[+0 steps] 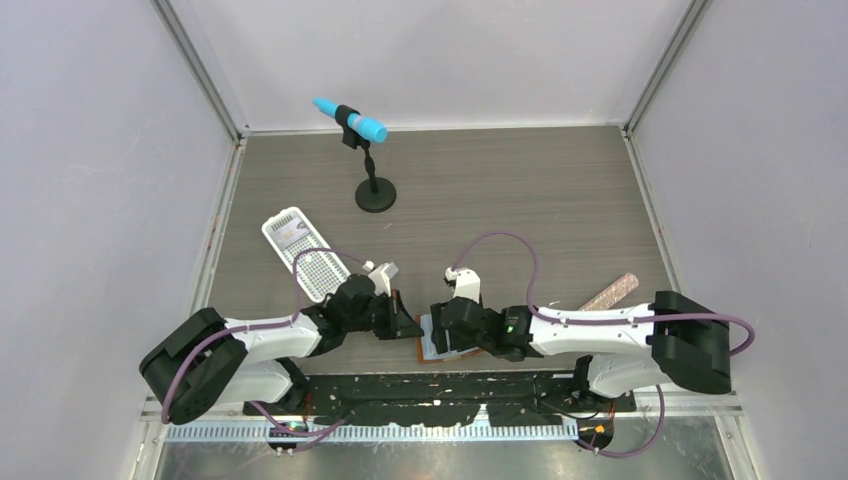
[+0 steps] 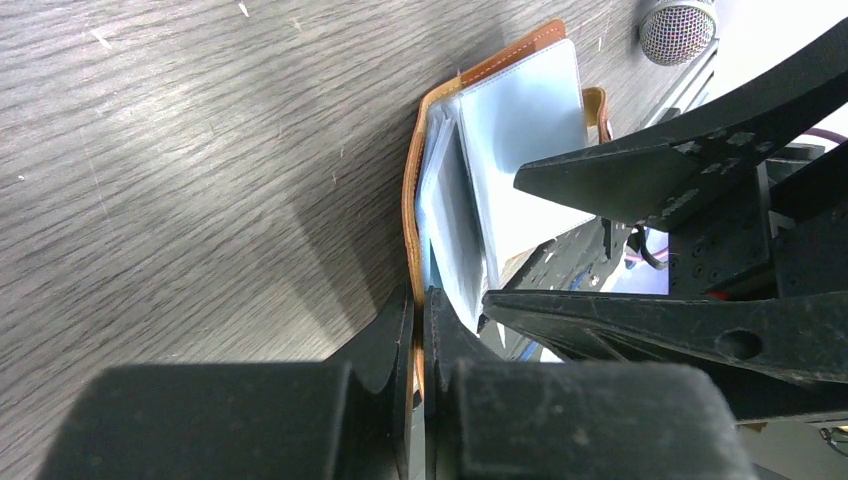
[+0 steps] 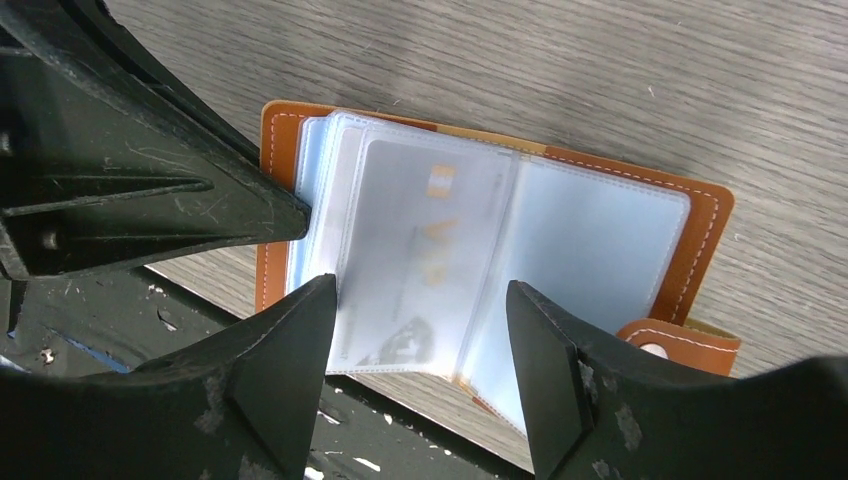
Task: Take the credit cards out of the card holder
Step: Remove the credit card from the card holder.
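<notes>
Card holder (image 3: 703, 214) open | card (image 3: 420, 235) print blurred | left claw (image 2: 419, 310) pinching its edge | right claw (image 3: 418, 300) agape

Your left arm (image 1: 270, 338) and right arm (image 1: 590, 335): white links, black joints.
Purple cables (image 1: 500, 238) run along both; your right gripper (image 3: 418, 300) has scuffed black fingers (image 3: 270, 400).

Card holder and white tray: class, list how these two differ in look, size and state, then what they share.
The card holder is tan-brown leather with clear sleeves; the white tray is perforated. In the top view the tray looks longer than the holder. The holder is open, its edge pinched by the left fingers; nothing touches the tray. Both are rectangular and rest on the table.
</notes>
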